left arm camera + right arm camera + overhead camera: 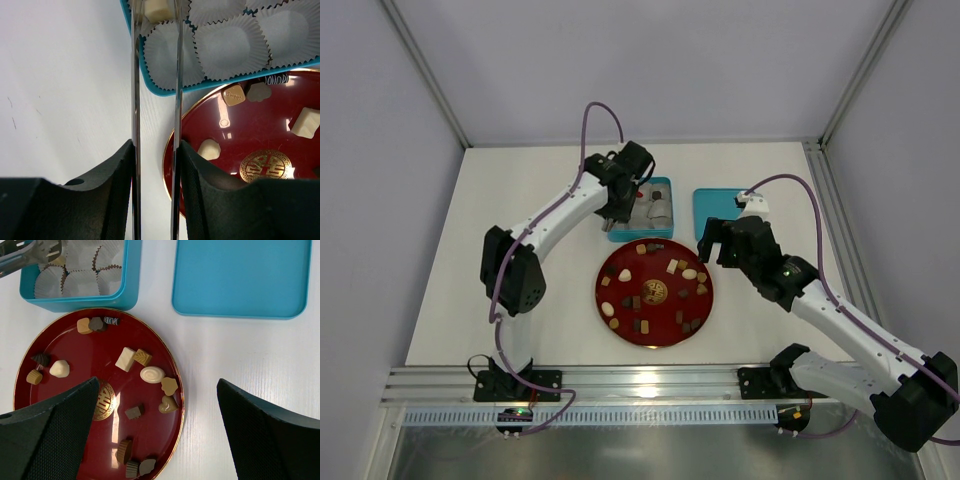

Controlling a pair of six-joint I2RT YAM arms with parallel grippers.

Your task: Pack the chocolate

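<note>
The chocolate lies as several small brown, tan and cream pieces [672,266] on a red plate [660,333] in the middle of the table. A teal box [665,185] lined with white paper cups [225,50] stands just behind it. My left gripper [616,228] carries two long metal blades and reaches into the box's near left corner. In the left wrist view the left gripper [155,4] is open, its blades parallel and slightly apart, with a cream piece [157,11] in a cup between the tips. My right gripper [157,381] hangs wide open and empty over the plate's right rim [178,390].
A teal lid [710,205] lies flat to the right of the box, behind my right gripper [717,243]. The plate has a gold emblem [105,402] at its centre. Metal frame posts stand at the table's far corners, and a rail runs along its near edge.
</note>
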